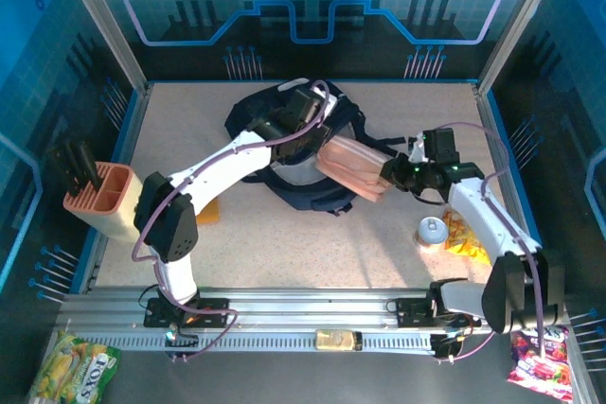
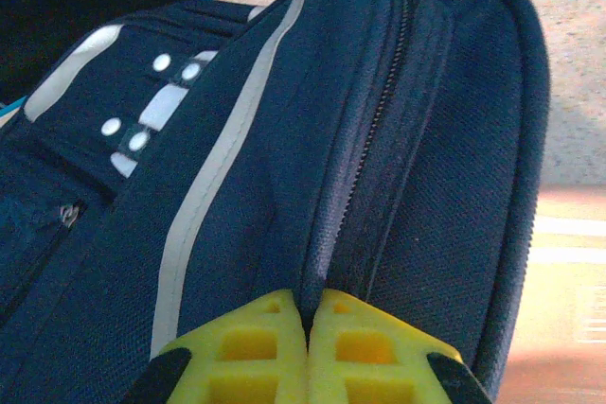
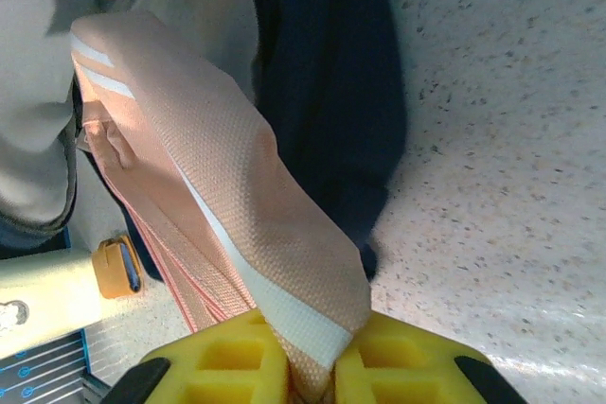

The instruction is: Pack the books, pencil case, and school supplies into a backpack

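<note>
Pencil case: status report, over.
Left gripper shut on zip edge of dark navy fabric backpack. Right gripper shut on soft pinkish-tan pencil pouch, far end at bag mouth. Left arm close beside.

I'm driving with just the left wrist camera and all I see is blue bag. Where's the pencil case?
Observer: The right gripper is shut on one end of the pencil case, to the right of the backpack.
Operator: Is it in the bag?
Observer: Its far end reaches over the backpack's grey lining. I can't tell whether it is inside.
Operator: What else is on the table?
Observer: A flat orange-yellow pad lies partly under the left arm.
</note>
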